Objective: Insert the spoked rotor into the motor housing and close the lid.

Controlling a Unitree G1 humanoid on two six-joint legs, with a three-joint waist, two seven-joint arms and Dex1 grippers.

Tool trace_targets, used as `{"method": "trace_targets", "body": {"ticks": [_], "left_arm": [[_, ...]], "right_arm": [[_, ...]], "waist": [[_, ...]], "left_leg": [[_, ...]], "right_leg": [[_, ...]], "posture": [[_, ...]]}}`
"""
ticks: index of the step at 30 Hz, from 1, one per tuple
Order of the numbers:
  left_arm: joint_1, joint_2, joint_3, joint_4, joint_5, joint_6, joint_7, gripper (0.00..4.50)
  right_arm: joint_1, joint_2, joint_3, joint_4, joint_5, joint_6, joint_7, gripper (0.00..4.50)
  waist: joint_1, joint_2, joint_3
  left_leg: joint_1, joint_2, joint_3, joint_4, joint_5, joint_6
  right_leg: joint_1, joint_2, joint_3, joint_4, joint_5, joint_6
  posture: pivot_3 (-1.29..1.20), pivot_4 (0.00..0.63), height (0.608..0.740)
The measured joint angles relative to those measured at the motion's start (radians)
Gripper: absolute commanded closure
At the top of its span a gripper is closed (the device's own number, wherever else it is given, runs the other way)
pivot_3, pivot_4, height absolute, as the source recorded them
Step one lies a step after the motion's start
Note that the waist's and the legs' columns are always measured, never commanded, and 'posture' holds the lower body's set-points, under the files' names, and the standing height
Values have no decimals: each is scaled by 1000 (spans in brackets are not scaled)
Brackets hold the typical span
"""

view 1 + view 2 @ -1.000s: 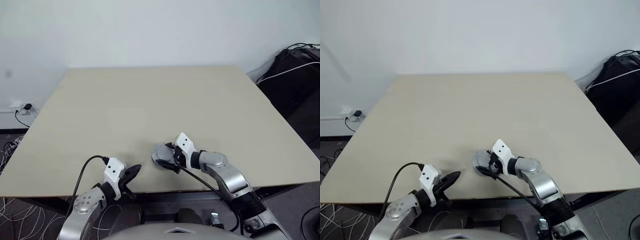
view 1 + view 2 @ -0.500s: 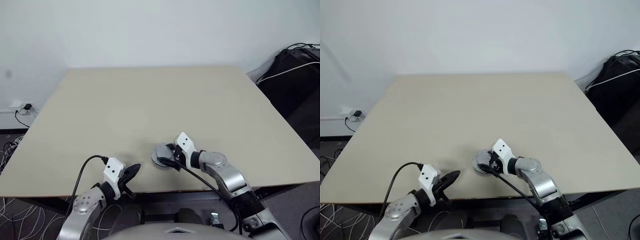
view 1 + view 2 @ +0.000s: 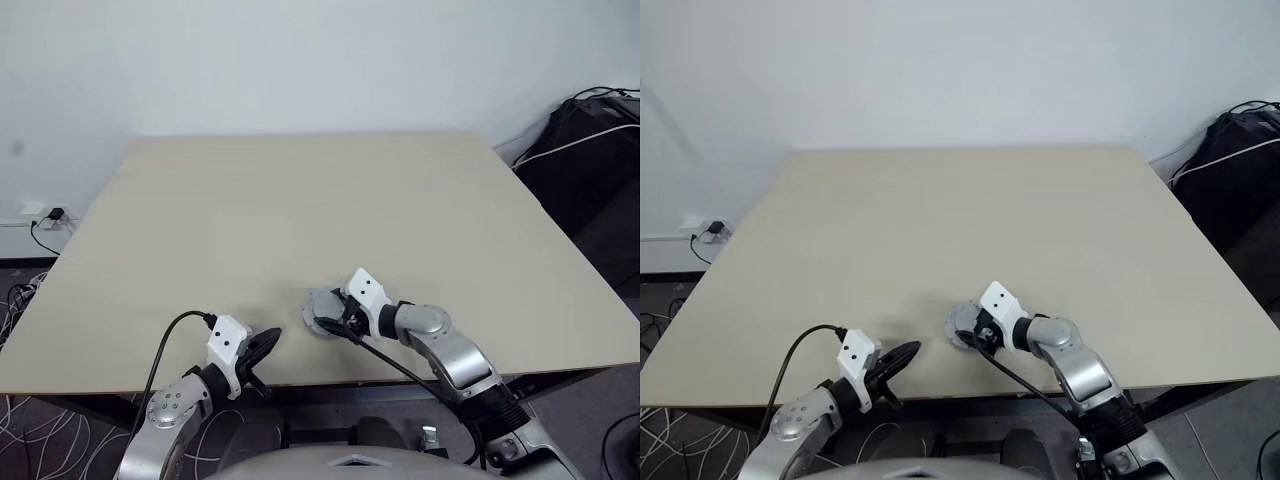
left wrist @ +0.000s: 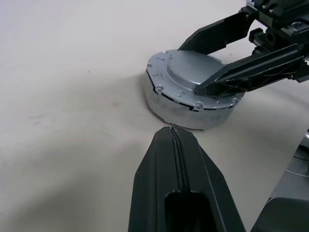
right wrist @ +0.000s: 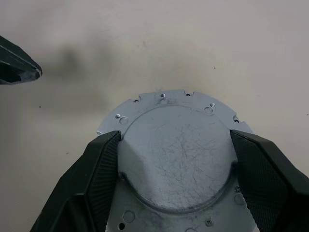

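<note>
Lid (image 4: 193, 77) on motor housing on table (image 3: 300, 210), plain face up, underside hidden, raised hub clasped by right gripper (image 5: 176, 159); left gripper (image 4: 175, 140) closed, empty.

We find the lid (image 4: 193, 82) lying flat on the motor housing on the table (image 3: 300, 210), close to its near edge and a little right of centre. Our right gripper (image 5: 174, 159) reaches in from the right, one finger on each side of the lid's raised hub. Our left gripper (image 3: 262, 347) sits at the near edge, left of the lid and apart from it.
</note>
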Motion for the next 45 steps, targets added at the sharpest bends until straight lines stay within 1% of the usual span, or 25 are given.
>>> {"method": "trace_targets", "body": {"ticks": [10, 17, 28, 33, 40, 42, 45], "left_arm": [[2, 0, -2, -14, 0, 20, 10, 4500], [1, -1, -2, -46, -1, 51, 24, 4500], [-1, 0, -2, -54, -1, 68, 30, 4500], [-1, 0, -2, -54, -2, 68, 30, 4500], [0, -3, -2, -54, 0, 59, 33, 4500], [-8, -13, 0, -51, 2, 58, 52, 4500], [-68, -38, 23, -36, 9, 58, 98, 4500]], "right_arm": [[-16, 9, 28, -2, -35, 4, -25, 1272], [-48, -22, 47, -3, -39, 31, 10, 1272], [-49, -23, 44, 5, -36, 35, 0, 1272], [-46, -24, 24, 5, -1, 60, 21, 1272], [-46, -25, 27, 6, -8, 55, 14, 1272], [-46, -24, 28, 6, -10, 54, 12, 1272], [-43, -21, 31, 5, -17, 47, -2, 1272]], "waist": [[-2, 0, -1], [0, 0, -2], [1, 0, -2], [2, 0, -2], [2, 0, -2], [2, 0, -2], [4, -1, -2]], "left_leg": [[1, 0, 0, 0, 0, 0], [1, 0, 0, 0, 0, 0], [1, 0, 0, 0, 0, 0], [0, 0, 0, 0, 0, 0], [1, 0, 0, -1, 0, 0], [1, 0, 0, -1, 0, 0], [1, 0, -1, 0, 0, 0]], "right_leg": [[1, 0, 0, 1, 0, 0], [1, 0, 0, 1, 0, 0], [1, -1, 0, 1, 0, 0], [0, -1, 0, 0, 0, 0], [1, -1, 0, -1, 0, 0], [1, -1, 0, -1, 0, 0], [1, -1, -1, 1, 0, 0]], "posture": [[0, 0, 740], [0, 0, 740], [0, 0, 740], [0, 0, 740], [0, 0, 740], [0, 0, 740], [0, 0, 740]]}}
